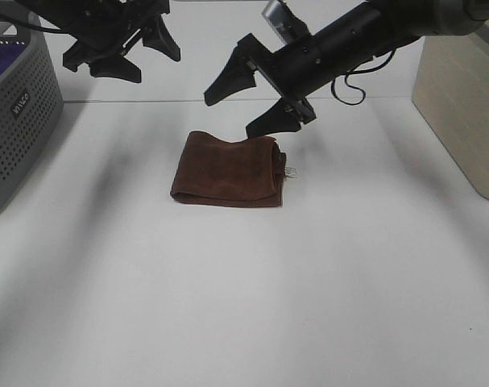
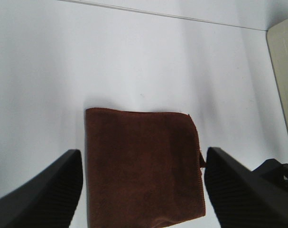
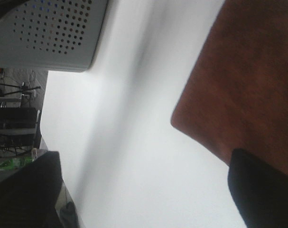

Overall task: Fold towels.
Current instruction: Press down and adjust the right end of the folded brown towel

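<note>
One folded towel [image 1: 226,169] is seen at the centre of the table [image 1: 244,322], its 3 o'clock edge bunched. Two grippers are held above: left gripper [image 1: 122,58] at 11, right gripper [image 1: 229,117] at 12, fingers of both spread. One basket [image 1: 18,121] is set at 9 and one box [image 1: 462,105] at 3. Open room is left toward 6.

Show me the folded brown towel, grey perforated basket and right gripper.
folded brown towel [image 1: 225,169], exterior high view, top face.
grey perforated basket [image 1: 22,133], exterior high view, side wall.
right gripper [image 1: 229,117], exterior high view, between fingertips.
</note>
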